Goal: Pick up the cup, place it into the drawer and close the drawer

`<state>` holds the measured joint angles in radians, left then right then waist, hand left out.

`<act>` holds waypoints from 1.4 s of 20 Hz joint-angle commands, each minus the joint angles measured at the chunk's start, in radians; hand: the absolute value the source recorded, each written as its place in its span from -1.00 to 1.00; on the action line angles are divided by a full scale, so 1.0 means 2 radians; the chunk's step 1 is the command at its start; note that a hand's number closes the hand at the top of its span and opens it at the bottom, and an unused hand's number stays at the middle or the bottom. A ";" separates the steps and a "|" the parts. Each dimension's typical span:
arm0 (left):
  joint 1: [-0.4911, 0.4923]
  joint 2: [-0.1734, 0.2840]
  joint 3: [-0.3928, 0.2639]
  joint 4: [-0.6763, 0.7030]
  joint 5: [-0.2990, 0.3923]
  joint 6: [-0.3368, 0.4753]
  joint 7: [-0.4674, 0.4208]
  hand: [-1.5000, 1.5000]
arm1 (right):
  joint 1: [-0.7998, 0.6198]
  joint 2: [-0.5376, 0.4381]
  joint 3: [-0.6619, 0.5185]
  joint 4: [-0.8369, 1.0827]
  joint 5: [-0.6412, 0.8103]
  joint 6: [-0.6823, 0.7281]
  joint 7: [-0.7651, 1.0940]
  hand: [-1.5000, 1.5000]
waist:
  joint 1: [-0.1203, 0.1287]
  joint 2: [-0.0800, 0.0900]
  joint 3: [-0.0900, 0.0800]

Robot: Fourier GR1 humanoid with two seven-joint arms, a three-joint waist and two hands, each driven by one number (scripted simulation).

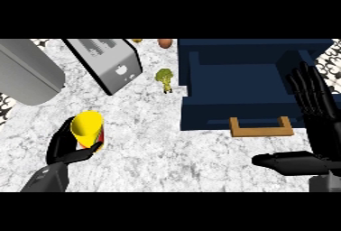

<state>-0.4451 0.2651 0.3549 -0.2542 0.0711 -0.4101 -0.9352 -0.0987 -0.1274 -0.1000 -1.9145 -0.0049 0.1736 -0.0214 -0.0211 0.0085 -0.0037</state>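
A yellow cup point(87, 127) with a red patch on its lower side sits on the marble counter at the left. My left hand point(66, 146) is curled round it from below and behind, thumb by its base. The dark blue drawer point(240, 81) stands pulled open at the upper right, with a tan handle point(261, 127) on its front edge. My right hand point(318, 122) is open, fingers straight up beside the drawer's right side, thumb stretched left below the handle. It holds nothing.
A grey toaster-like appliance point(106, 61) and a rounded metal container point(25, 72) stand at the upper left. A broccoli floret point(164, 78) lies just left of the drawer. A brown egg-like object point(165, 43) sits at the counter's far edge.
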 commanded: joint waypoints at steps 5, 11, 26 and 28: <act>-0.009 -0.025 0.003 -0.014 0.022 -0.098 -0.049 1.00 | 0.002 0.003 0.004 -0.003 0.013 -0.007 -0.001 -1.00 | 0.000 0.000 0.000; 0.010 -0.031 0.013 -0.034 0.030 -0.046 -0.091 1.00 | -0.008 -0.011 -0.003 -0.002 0.010 0.000 0.016 -1.00 | 0.003 -0.001 0.000; -0.049 -0.074 -0.025 -0.144 0.030 0.015 -0.037 1.00 | 0.018 -0.012 -0.022 -0.020 -0.012 0.007 0.007 -1.00 | 0.007 -0.005 0.002; -0.073 -0.077 -0.025 -0.185 0.049 0.010 0.009 1.00 | -0.001 -0.018 -0.035 0.003 -0.012 0.002 0.010 -1.00 | 0.013 -0.006 0.002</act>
<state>-0.5400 0.1353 0.3321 -0.5377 0.1561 -0.3480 -0.9350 -0.0711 -0.1502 -0.1427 -1.9286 -0.0188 0.1821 -0.0124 -0.0030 -0.0025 0.0000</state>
